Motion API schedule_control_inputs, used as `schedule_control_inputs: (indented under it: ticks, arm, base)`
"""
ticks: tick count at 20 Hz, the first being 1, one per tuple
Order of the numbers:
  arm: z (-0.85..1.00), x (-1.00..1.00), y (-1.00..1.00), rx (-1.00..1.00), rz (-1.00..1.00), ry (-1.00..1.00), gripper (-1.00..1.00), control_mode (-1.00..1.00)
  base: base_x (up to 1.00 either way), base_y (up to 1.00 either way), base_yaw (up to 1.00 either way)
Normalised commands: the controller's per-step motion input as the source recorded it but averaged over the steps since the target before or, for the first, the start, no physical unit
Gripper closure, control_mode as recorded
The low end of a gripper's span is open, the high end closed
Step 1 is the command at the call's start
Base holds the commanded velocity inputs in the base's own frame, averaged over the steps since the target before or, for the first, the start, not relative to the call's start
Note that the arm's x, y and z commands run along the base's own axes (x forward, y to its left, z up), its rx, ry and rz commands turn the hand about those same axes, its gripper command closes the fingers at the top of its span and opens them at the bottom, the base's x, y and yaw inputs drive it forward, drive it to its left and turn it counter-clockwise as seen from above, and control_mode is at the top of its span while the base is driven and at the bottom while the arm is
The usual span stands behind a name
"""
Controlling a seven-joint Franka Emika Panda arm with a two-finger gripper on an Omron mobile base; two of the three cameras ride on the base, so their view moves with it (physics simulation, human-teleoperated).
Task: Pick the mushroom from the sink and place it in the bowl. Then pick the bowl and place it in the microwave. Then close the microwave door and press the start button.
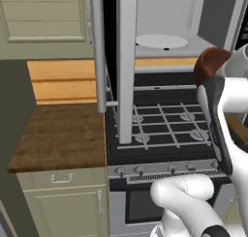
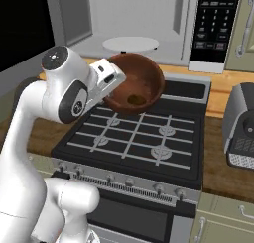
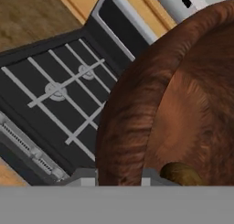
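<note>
Reddish-brown, wooden-looking round bowl (image 2: 136,83) hangs tilted above the black stove (image 2: 134,135); your gripper (image 2: 115,81) pinches its rim. Rigid, probably light; mushroom (image 3: 182,174) may roll.

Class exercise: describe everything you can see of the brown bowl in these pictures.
The bowl is round, deep and dark reddish-brown, with a wood-like grain and no pattern. It is off the surface, held up above the stove, just in front of the open microwave. It is tilted, its opening turned partly sideways. The claw is shut on its rim. A small brownish mushroom lies inside against the lower wall. Nothing else touches it.
</note>
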Motion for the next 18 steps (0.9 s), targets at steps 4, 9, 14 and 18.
schedule_control_inputs:
  ticks: [4,9,14,18]
  arm:
    - [0.54,0.00,0.13,-0.06,0.35,-0.28,1.00,-1.00]
    - [0.55,0.03,0.34,-0.17,0.20,-0.20,1.00,-1.00]
    - [0.60,0.39,0.25,-0.16,0.07,-0.01,1.00,-1.00]
    - [0.24,0.78,0.08,-0.10,0.00,0.18,1.00,-1.00]
  base:
    - [0.00,0.00,0.00]
    - [0.00,0.00,0.00]
    - [0.00,0.00,0.00]
    - [0.00,0.00,0.00]
